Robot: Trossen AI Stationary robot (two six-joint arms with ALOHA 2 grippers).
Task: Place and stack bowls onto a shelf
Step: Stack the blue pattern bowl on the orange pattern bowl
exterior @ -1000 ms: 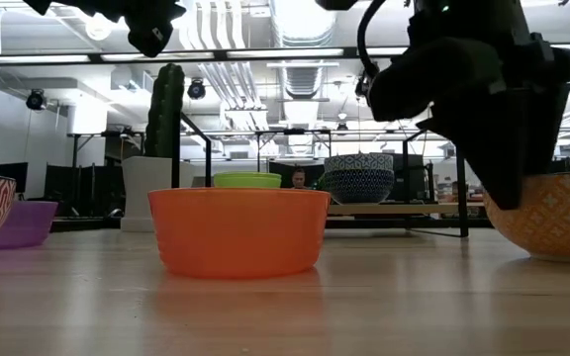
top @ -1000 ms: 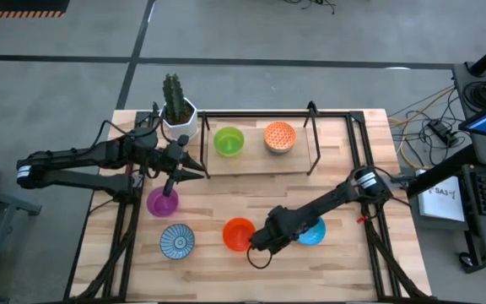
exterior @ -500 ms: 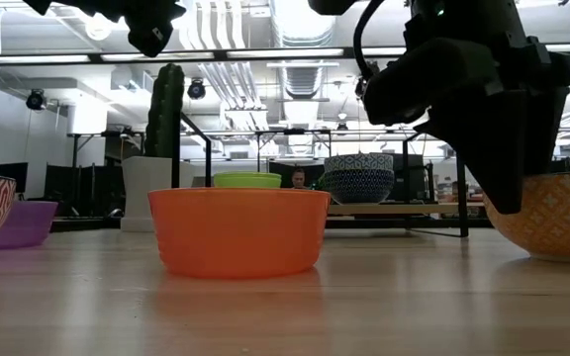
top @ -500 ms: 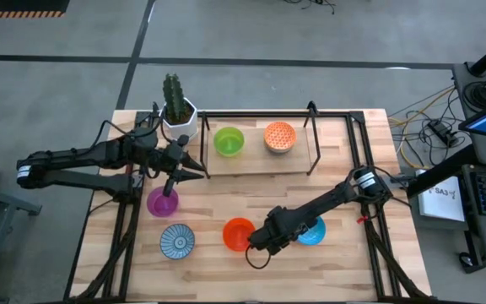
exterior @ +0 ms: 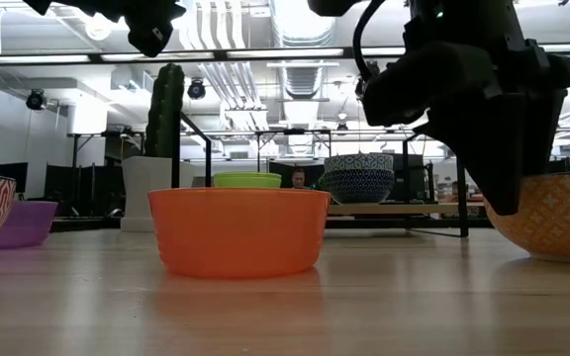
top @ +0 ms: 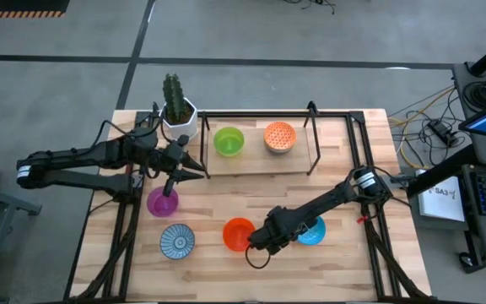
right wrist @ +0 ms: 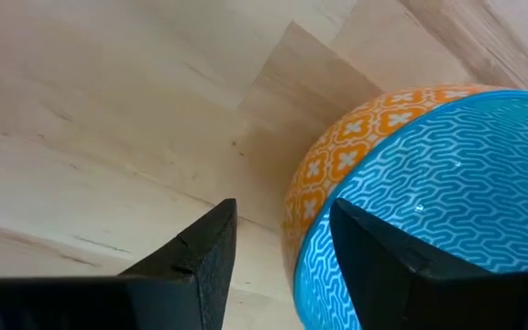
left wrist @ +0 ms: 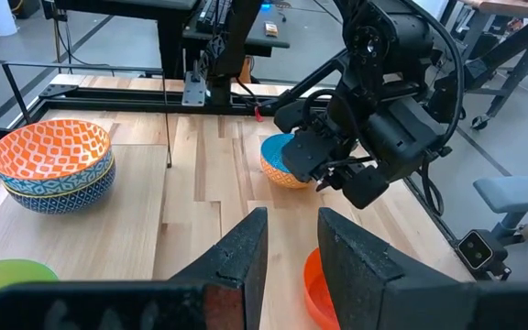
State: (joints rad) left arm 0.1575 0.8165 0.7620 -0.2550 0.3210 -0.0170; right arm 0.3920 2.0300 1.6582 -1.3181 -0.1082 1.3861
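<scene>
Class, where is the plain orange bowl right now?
In the high view, the orange bowl sits at the table's front, between the patterned white-blue bowl and the right gripper.

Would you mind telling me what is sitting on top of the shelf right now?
On the shelf sit a green bowl and an orange-patterned bowl stacked in a blue-patterned bowl. Whether anything lies under that stack is hidden.

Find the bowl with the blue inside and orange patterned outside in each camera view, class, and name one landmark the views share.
High view: blue-inside bowl, lower right of centre.
Low view: right edge.
Left wrist view: upper centre.
Right wrist view: right half.
Shared landmark: the right end effector beside it.
</scene>
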